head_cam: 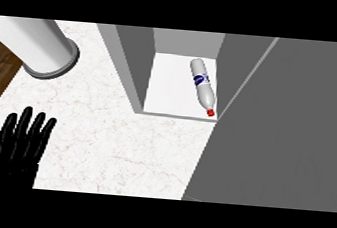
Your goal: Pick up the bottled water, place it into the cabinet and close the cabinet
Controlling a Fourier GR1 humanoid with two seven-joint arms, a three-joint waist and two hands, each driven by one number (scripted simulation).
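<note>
1. Head view: the bottled water (201,83) is lying on its side on the white shelf inside the cabinet (135,63), with its red cap pointing outward. It appears already delivered. The grey cabinet door (288,135) is standing open at right, so closing looks to be what is left.
2. Head view: the left hand (17,144) is resting by the marble counter (111,131) at lower left, fingers straight, holding nothing. The right hand is not showing.

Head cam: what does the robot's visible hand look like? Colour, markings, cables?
Only the left hand shows, at the lower left edge. It is matte black all over, with long slim fingers and no visible markings, cables or sleeve. No forearm is in frame, and the right hand is out of view.
</note>
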